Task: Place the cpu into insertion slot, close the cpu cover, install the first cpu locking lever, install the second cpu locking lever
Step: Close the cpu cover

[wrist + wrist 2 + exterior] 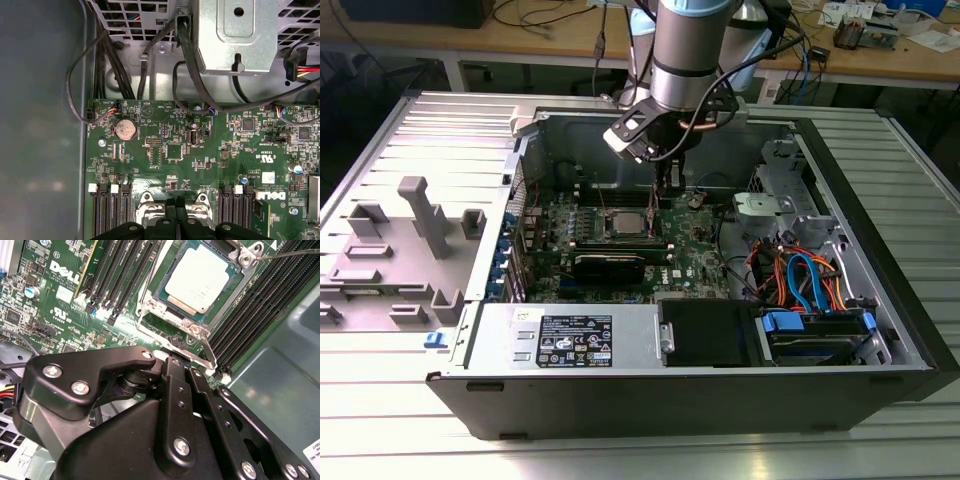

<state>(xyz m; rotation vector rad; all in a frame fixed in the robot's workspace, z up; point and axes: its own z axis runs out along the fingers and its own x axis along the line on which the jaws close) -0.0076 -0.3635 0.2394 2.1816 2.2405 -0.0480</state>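
1. the cpu [200, 277] sits flat in the insertion slot [606, 226], just ahead of my fingertips. that step looks done.
2. the cpu cover [167, 317] appears to be still raised on my side of the socket, leaving the chip's matte silvery lid uncovered.
3. the levers look unfinished to me: one thin wire lever [285, 254] angles away past the socket's far corner. another lever [206, 347] lies along the edge nearest me, latched or not i can't tell.
4. my gripper [175, 220] has its black fingers pressed together with nothing visible between them, just short of the socket.
5. textures: stamped bright steel frame, springy bent wire, glossy green board [210, 150], ribbed black memory slots [250, 325] flanking the socket.
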